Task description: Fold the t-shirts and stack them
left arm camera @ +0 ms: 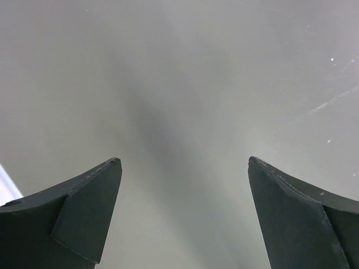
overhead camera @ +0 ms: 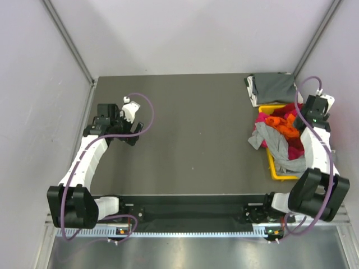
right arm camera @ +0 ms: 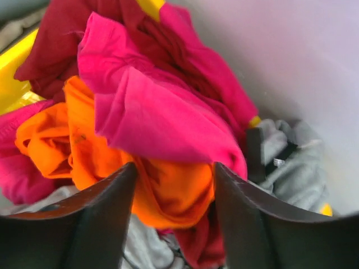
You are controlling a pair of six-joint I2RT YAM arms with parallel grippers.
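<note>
T-shirts [overhead camera: 277, 126] fill the yellow bin [overhead camera: 280, 177], right pincer [right arm camera: 174, 168] straddling an orange shirt [right arm camera: 168, 202] to pull 1 out, grip unclear; left pincer [left arm camera: 184, 159] hangs spread, ready.

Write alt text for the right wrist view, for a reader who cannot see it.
The right gripper hangs over a yellow bin of crumpled shirts, its dark fingers either side of a fold of orange shirt under a magenta shirt. A dark red shirt lies behind and a grey shirt to the right.
</note>
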